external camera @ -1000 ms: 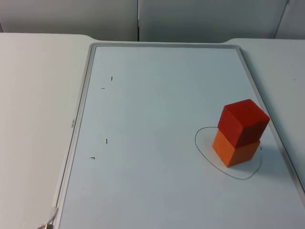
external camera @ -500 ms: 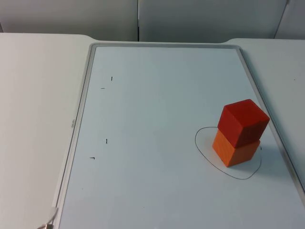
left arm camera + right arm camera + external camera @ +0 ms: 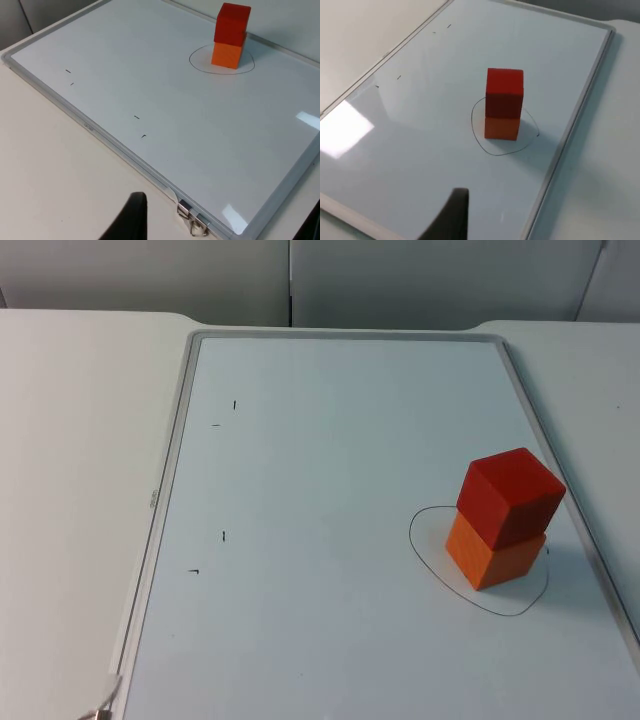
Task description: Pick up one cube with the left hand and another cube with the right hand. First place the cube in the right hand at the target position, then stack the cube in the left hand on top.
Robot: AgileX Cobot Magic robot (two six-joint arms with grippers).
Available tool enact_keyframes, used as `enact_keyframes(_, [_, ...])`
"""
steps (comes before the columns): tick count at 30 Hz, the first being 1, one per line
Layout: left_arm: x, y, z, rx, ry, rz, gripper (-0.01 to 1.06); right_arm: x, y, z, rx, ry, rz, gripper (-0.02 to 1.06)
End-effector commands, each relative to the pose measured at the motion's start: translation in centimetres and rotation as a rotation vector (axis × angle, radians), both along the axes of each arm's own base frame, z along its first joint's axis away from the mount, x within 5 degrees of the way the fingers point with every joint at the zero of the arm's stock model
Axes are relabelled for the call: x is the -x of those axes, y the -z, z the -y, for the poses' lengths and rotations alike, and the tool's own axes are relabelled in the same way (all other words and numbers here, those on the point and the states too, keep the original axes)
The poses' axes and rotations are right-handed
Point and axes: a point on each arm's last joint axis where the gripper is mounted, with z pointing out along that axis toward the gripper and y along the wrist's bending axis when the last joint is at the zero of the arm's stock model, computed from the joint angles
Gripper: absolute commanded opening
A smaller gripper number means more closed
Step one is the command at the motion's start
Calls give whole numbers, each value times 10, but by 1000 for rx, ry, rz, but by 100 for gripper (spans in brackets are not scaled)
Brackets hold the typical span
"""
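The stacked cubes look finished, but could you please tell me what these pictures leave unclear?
- Orange cube: its top face is covered by the red cube in every view.
- Drawn circle: part of the line lies behind the stack, top view.
- Right gripper: one fingertip at the wrist picture's edge, so open or shut is unknown; the left gripper is open.

Even, bright, diffuse light covers the bench. The whiteboard carries white glare patches in both wrist views, near its edges. The stacked cubes, red cube over orange cube, cast only a faint, soft shadow. The dark fingertips at each wrist view's edge look blurred and out of focus.
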Motion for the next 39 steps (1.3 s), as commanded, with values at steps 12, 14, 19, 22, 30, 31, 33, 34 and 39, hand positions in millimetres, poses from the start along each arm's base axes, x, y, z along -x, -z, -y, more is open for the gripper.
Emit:
enact_keyframes(12, [0, -1, 0, 14, 0, 12, 105, -2, 0, 0, -2, 3, 27, 99])
enact_keyframes(14, [0, -1, 0, 14, 0, 12, 105, -2, 0, 0, -2, 3, 27, 99])
enact_keyframes(19, [-3, -2, -2, -2, -25, 50, 105, -2, 0, 0, -2, 3, 27, 99])
enact_keyframes(22, [-4, -2, -2, -6, -28, 52, 105, -2, 0, 0, -2, 3, 27, 99])
enact_keyframes(30, [-2, 0, -1, 7, -20, 10, 105, -2, 0, 0, -2, 3, 27, 99])
enact_keyframes(31, [-2, 0, -1, 7, -20, 10, 105, -2, 0, 0, -2, 3, 27, 99])
enact_keyframes(33, [-2, 0, -1, 7, -20, 10, 105, -2, 0, 0, -2, 3, 27, 99])
enact_keyframes(34, [-2, 0, -1, 7, -20, 10, 105, -2, 0, 0, -2, 3, 27, 99])
enact_keyframes(39, [-2, 0, -1, 7, -20, 10, 105, -2, 0, 0, -2, 3, 27, 99])
